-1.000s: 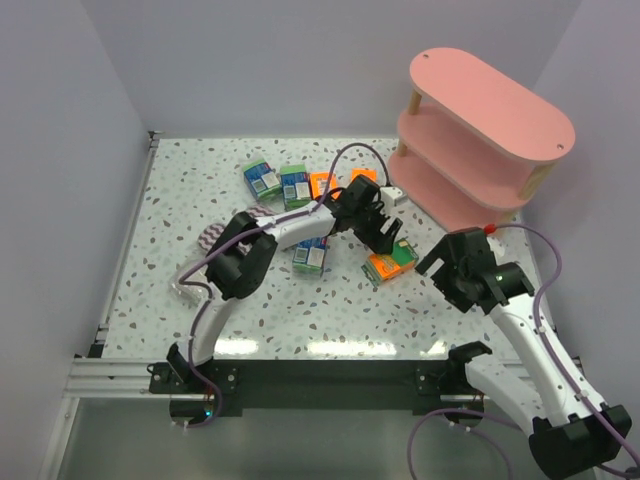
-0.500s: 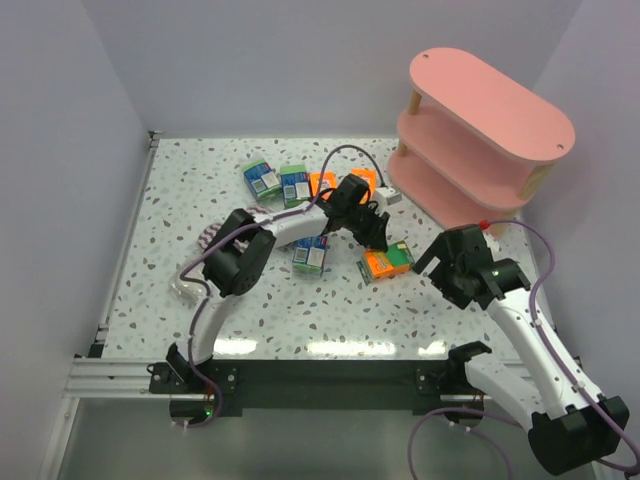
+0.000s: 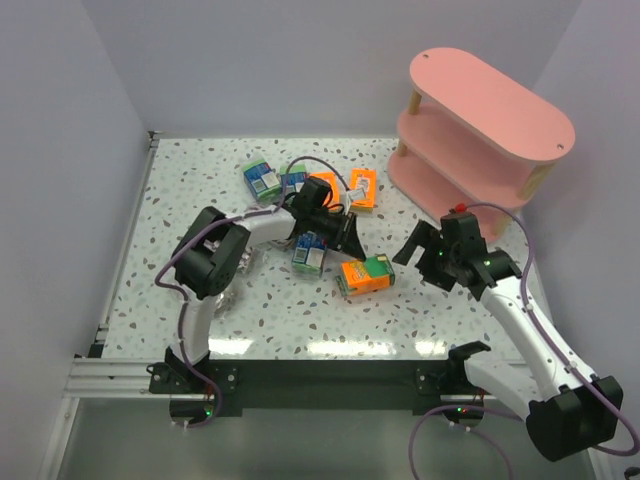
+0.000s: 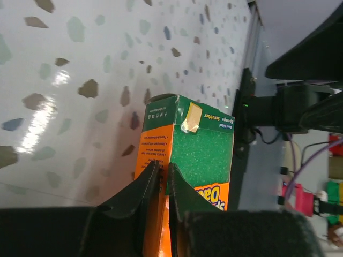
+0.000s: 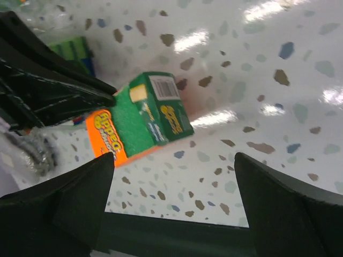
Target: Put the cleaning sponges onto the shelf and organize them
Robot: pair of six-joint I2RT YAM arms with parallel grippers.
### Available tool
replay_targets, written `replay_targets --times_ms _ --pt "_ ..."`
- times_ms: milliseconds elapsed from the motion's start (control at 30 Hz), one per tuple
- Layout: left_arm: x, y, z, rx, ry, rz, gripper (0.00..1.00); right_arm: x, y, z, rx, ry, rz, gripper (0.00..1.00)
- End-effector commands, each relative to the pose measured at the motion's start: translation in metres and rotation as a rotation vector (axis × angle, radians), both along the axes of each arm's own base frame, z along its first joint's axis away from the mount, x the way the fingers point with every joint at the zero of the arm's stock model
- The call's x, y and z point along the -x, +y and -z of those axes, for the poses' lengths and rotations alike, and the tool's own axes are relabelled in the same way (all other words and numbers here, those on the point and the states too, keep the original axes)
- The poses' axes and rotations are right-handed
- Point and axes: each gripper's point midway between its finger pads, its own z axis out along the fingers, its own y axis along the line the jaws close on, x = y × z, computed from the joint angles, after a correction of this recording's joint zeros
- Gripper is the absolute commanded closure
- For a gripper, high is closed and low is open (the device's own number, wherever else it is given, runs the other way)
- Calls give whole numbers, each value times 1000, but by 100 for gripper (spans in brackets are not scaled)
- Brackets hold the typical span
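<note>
Cleaning sponges lie scattered in small wrapped packs on the speckled counter, all of them off the shelf. The shelf is pink, with three oval boards on pale posts, and stands at the far right corner.

Toward the back sit green-and-blue packs with white labels, and beside them flat orange packs. A further green-and-blue one lies nearer the middle, just beside the left arm.

The orange-and-green pack lies between the two arms, skewed to the counter's edge. It has an orange side with white print and a green scrubbing face. One end has a dark green band with a tan patch of tape, and next to it a barcode label.

The left tool is narrowed to a slit and nips this pack at one edge — orange shows in the gap between the fingers. From above, the tool meets the pack's back edge, near its middle. Whether the pack rests on the counter or is raised slightly cannot be told.

The right tool is spread wide and holds nothing. It hangs over bare counter just right of the pack, apart from it.
</note>
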Motion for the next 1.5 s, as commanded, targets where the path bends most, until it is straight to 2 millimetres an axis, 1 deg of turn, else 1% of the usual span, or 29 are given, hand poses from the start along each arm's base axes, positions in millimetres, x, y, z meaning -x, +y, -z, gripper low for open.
replay_targets --times_ms 0,33,67,100,133,167,200,233,300,467,567,733,833,867,900,933,967,1033,1067,1133,1167,1200,1233,1267,1300,1333,1367,1433,1467 --pt "13 -7 -67 189 22 40 100 -21 39 -44 -151 -192 -191 2" --pt "12 -6 -78 219 25 27 100 -22 44 -47 -181 -209 -204 2" --pt "19 -2 -80 228 128 4 100 -20 50 -49 -215 -208 -223 2" --pt "13 -4 -96 298 78 -2 100 -20 53 -48 -242 -197 -208 2" --pt "13 -3 -108 317 143 -29 100 -20 56 -45 -263 -192 -210 2" --pt "14 -1 -110 331 168 -41 100 -19 59 -44 -283 -184 -207 1" --pt "12 -2 -120 375 142 -41 100 -18 60 -47 -313 -190 -191 2" --pt "11 -2 -125 383 191 -58 100 -19 62 -46 -331 -196 -183 2" --pt "7 -1 -131 414 186 -76 100 -17 63 -50 -365 -192 -155 1" --pt "0 1 -131 434 210 -112 100 -16 62 -53 -384 -172 -112 1" --pt "3 1 -127 408 201 -112 100 -20 65 -52 -420 -168 -82 2" --pt "10 4 -134 413 168 -101 100 -28 71 -48 -469 -148 -48 4" --pt "12 5 -125 374 151 -109 100 -31 72 -55 -462 -166 -65 19" --pt "9 5 -122 360 145 -128 100 -31 72 -56 -457 -166 -69 28" --pt "9 6 -116 331 164 -143 98 -31 71 -56 -439 -167 -81 32" --pt "8 7 -114 323 147 -147 96 -31 70 -59 -427 -160 -84 38" --pt "7 7 -109 305 157 -164 89 -30 69 -58 -414 -154 -89 50" --pt "4 7 -106 291 141 -181 77 -28 67 -55 -386 -136 -102 68" --pt "3 9 -101 267 152 -194 64 -27 65 -53 -365 -128 -110 73" --pt "-6 10 -103 249 103 -222 55 -26 58 -51 -308 -109 -103 76" --pt "-6 14 -96 201 125 -242 47 -26 53 -51 -274 -104 -97 76" --pt "-12 20 -99 182 103 -270 38 -27 46 -51 -217 -113 -111 76" --pt "-21 24 -101 159 40 -285 34 -29 30 -50 -120 -85 -74 76" --pt "-30 38 -89 66 52 -365 26 -30 20 -50 -41 -78 -96 76" --pt "-37 46 -96 41 7 -401 24 -31 10 -49 31 -60 -89 76" --pt "-43 56 -98 -13 -43 -425 19 -35 -8 -50 143 -21 -57 75" --pt "-50 74 -86 -125 -49 -505 16 -37 -19 -48 216 7 -49 74" --pt "-56 93 -101 -178 -136 -554 15 -38 -39 -56 351 55 -69 74" --pt "-56 106 -98 -236 -147 -595 13 -44 -58 -46 486 122 -50 74"
